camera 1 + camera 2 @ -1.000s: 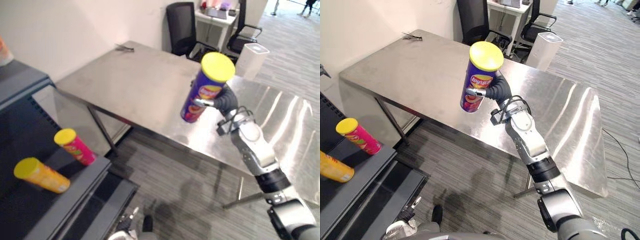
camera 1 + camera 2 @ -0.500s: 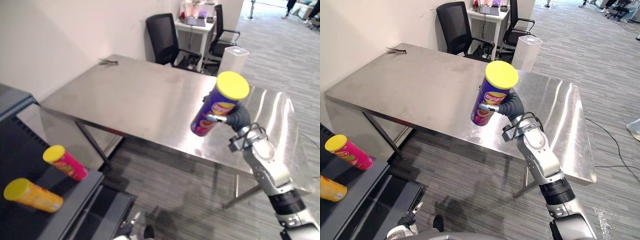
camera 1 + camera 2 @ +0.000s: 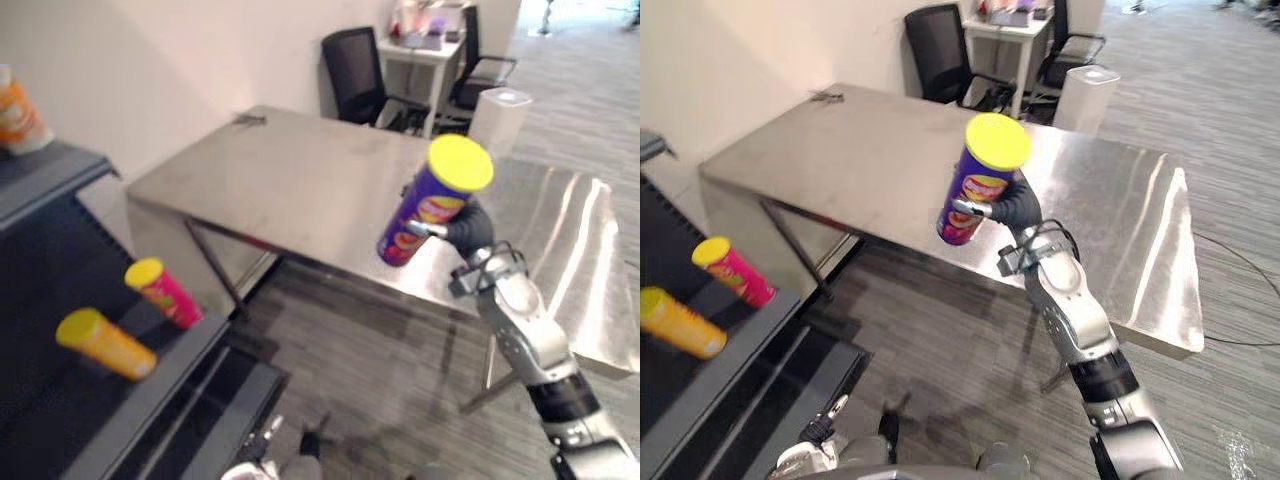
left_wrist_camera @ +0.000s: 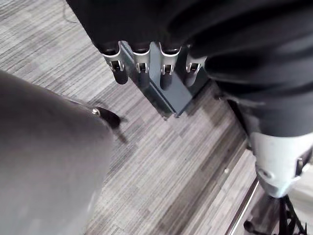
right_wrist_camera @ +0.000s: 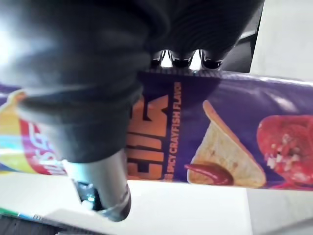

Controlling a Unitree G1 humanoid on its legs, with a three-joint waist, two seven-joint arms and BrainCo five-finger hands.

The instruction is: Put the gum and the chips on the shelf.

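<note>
Since half a second ago the whole view has swung left toward the shelf, which is the camera moving; the right hand (image 3: 464,230) keeps the same grip on the purple chip can (image 3: 422,208), at the same tilt.

Right hand: fingers and thumb are wrapped round the middle of the can. In the right wrist view the thumb (image 5: 100,181) lies across the near side of the can and the dark fingertips (image 5: 183,59) show over its far side. The can is held in the air above the near edge of the steel counter (image 3: 300,170), leaning, with its yellow lid (image 3: 460,162) uppermost and pointing away from the shelf.

Left hand (image 4: 141,62): it hangs low beside the robot, above the grey striped floor (image 4: 161,161), fingers loose and holding nothing.

On the far corner of the counter lies a small dark thing (image 3: 250,119), too small to tell. Behind the counter stand a black office chair (image 3: 360,65) and a white bin (image 3: 500,115).

To the robot's left, well apart from the held can, is the dark shelf (image 3: 160,385). On it stand a pink can (image 3: 165,293) and an orange can (image 3: 105,345), both upright, both with yellow lids, near each other but not touching. On a higher level of the shelf sits an orange thing (image 3: 18,110), cut off by the view's edge.
</note>
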